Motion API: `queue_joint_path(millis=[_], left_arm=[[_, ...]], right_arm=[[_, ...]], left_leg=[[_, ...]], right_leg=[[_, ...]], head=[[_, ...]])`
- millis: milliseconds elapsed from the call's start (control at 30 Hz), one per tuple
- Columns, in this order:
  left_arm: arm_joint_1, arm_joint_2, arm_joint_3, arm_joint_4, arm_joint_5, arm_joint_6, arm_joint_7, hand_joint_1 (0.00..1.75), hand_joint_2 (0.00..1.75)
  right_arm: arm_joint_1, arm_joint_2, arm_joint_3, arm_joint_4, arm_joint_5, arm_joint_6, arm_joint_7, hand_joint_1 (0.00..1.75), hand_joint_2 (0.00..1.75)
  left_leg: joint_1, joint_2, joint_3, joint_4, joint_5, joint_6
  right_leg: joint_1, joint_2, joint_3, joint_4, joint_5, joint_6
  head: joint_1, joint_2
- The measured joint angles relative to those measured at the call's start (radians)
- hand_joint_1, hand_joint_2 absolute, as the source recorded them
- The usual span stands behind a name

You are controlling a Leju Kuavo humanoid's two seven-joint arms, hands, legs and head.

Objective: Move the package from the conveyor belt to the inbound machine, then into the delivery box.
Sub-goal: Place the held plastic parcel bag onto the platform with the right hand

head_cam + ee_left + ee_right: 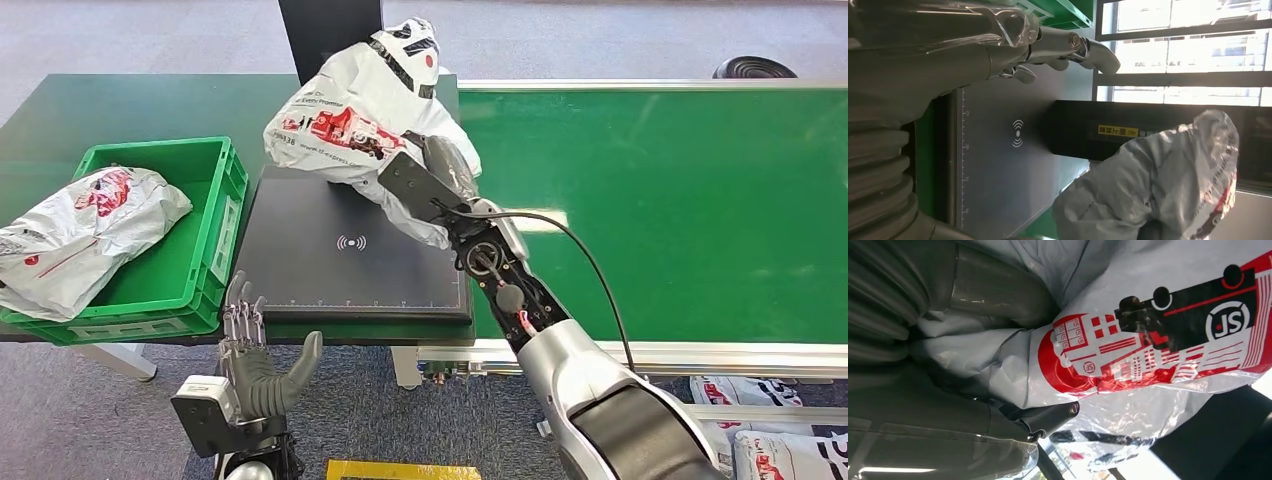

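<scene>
Grey carpet floor (120, 25) lay behind a long green conveyor belt (680, 200) that ran off to the robot's right, edged with a silver rail (700, 352). Left of it stood a dark green table (120, 110) carrying the inbound machine (340, 262), a flat black scanning pad with a white wireless mark at its middle and a black upright post (330, 30) at its far side. In the left wrist view the pad's ruled edge and the post's yellow label showed. A green plastic delivery box (195, 235) sat at the table's left, just beside the pad, with one white and red courier bag (75, 235) already lying in it and spilling over its left rim.

The package (360, 125), a crumpled white plastic mailer with red and black printing, was over the far right corner of the pad, its lower side well above the pad's surface. The right hand (440, 175) gripped it from the near right side, fingers pressed into the wrinkled plastic, as the right wrist view confirmed up close. The left hand (255, 360) hung below the table's near edge, holding nothing, fingers spread and pointing up.
</scene>
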Motion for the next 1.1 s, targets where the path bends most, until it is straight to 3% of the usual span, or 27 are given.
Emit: queue_joint_path(millis=[333, 733, 767, 900, 1100], left_arm=[[-0.015, -0.006, 0.002, 0.008, 0.0, 0.004, 0.0, 0.0, 1.75], [-0.022, -0.01, 0.007, 0.019, -0.001, 0.0, 0.0, 0.0, 1.75], [-0.022, -0.01, 0.008, 0.019, -0.001, 0.002, 0.0, 0.0, 1.75], [-0.022, -0.011, 0.011, 0.019, -0.001, 0.007, 0.0, 0.0, 1.75], [-0.022, -0.012, 0.014, 0.019, 0.0, 0.007, 0.0, 0.0, 1.75]], right_arm=[[-0.029, 0.056, 0.041, 0.068, 0.012, 0.022, 0.024, 1.75, 1.75], [-0.056, 0.059, 0.044, 0.103, -0.009, 0.057, 0.027, 1.75, 1.75], [-0.056, 0.059, 0.044, 0.105, -0.014, 0.06, 0.022, 1.68, 1.75], [-0.056, 0.059, 0.044, 0.114, -0.015, 0.065, 0.017, 0.0, 1.75], [-0.056, 0.059, 0.046, 0.125, -0.014, 0.069, 0.023, 0.0, 1.75]], left_leg=[[0.0, 0.0, 0.0, 0.0, 0.0, 0.0], [0.0, 0.0, 0.0, 0.0, 0.0, 0.0], [0.0, 0.0, 0.0, 0.0, 0.0, 0.0], [0.0, 0.0, 0.0, 0.0, 0.0, 0.0], [0.0, 0.0, 0.0, 0.0, 0.0, 0.0]], right_leg=[[0.0, 0.0, 0.0, 0.0, 0.0, 0.0], [0.0, 0.001, 0.0, 0.0, 0.0, 0.0], [0.0, 0.001, 0.0, 0.0, 0.0, 0.0], [0.0, 0.001, 0.0, 0.0, 0.0, 0.0], [0.0, 0.001, 0.0, 0.0, 0.0, 0.0]], head=[[0.0, 0.0], [0.0, 0.0], [0.0, 0.0], [0.0, 0.0], [0.0, 0.0]])
